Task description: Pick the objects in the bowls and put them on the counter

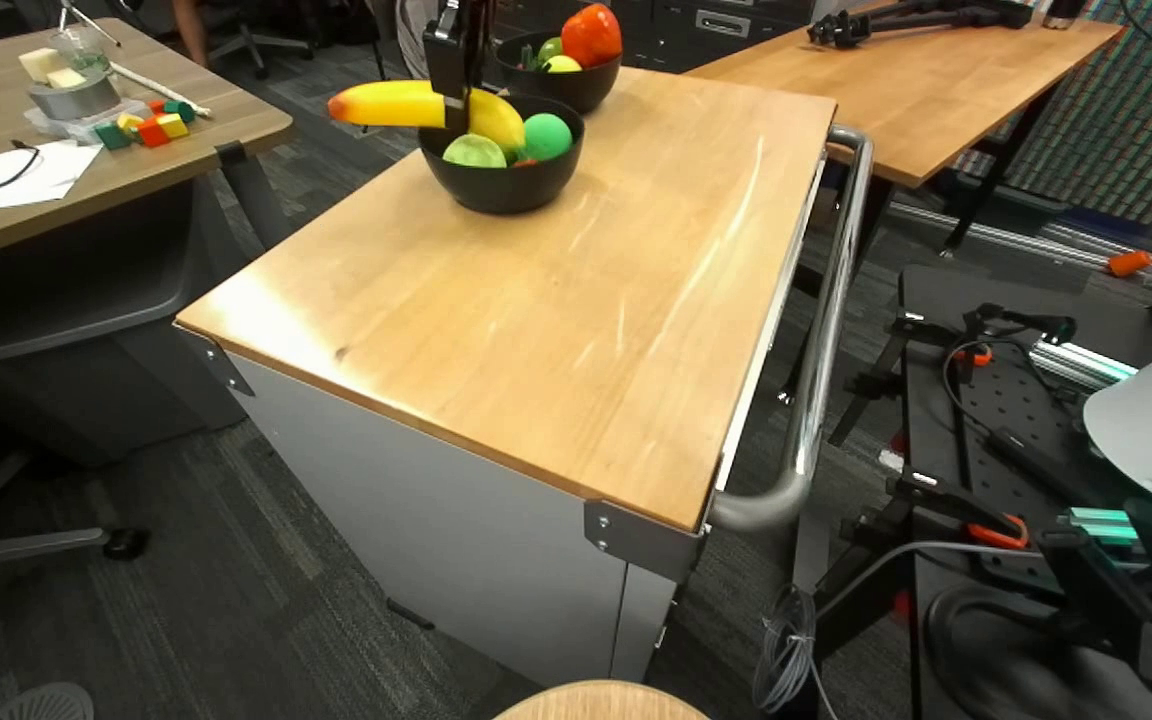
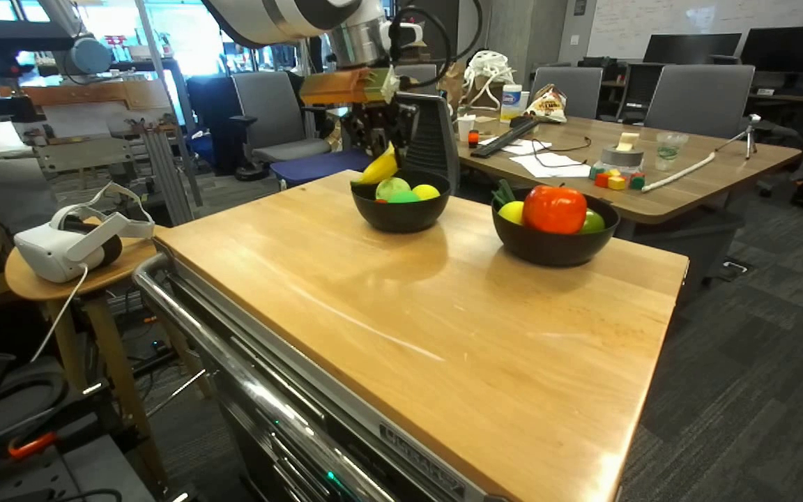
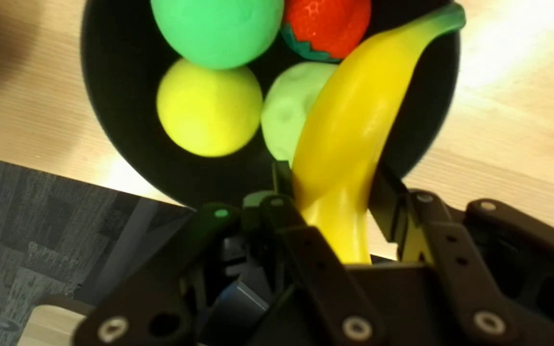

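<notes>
My gripper [image 3: 332, 187] is shut on a yellow toy banana [image 3: 354, 120], its pads against both sides. In both exterior views the banana [image 1: 391, 103] [image 2: 379, 167] is tilted at the rim of a black bowl [image 1: 506, 192] [image 2: 401, 220], with one end past the rim. In the wrist view this bowl [image 3: 113, 125] also holds a green ball [image 3: 219, 29], a yellow ball [image 3: 209, 108], a pale green fruit [image 3: 291, 103] partly behind the banana, and a red strawberry [image 3: 327, 24]. A second black bowl [image 2: 555, 251] holds a red pepper [image 2: 555, 209], yellow and green fruit and a leafy piece.
Both bowls stand near one edge of the wooden counter [image 2: 373, 300]. A metal handle bar [image 1: 831, 330] runs along one side. A desk [image 2: 708, 153] with blocks, tape and papers stands beyond. A stool with a white headset [image 2: 74, 244] is beside the counter.
</notes>
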Tool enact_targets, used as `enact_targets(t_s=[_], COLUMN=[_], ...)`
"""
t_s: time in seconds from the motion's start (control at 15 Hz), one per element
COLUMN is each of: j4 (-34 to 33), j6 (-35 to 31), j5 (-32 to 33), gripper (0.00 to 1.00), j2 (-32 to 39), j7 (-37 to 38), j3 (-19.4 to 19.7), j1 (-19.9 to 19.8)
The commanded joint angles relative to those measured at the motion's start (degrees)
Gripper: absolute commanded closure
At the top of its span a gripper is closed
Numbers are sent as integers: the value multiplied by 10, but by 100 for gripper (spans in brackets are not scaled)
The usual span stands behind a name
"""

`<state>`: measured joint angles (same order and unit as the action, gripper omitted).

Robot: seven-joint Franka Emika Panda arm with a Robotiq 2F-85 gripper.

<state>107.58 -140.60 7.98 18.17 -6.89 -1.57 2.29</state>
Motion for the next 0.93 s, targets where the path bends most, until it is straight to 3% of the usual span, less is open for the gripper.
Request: enact_targets(t_s=[0.0, 0.33, 0.47, 0.73, 0.8, 0.87], j4=[43, 71, 82, 81, 76, 72], j6=[8, 15, -34, -112, -115, -120], j5=[12, -11, 30, 37, 26, 15], gripper=[83, 83, 83, 83, 34, 32], j2=[-57, -57, -26, 36, 45, 42], j7=[40, 82, 126, 169, 164, 157], j3=[-16, -50, -41, -30, -32, -35], j1=[32, 68, 84, 96, 94, 90])
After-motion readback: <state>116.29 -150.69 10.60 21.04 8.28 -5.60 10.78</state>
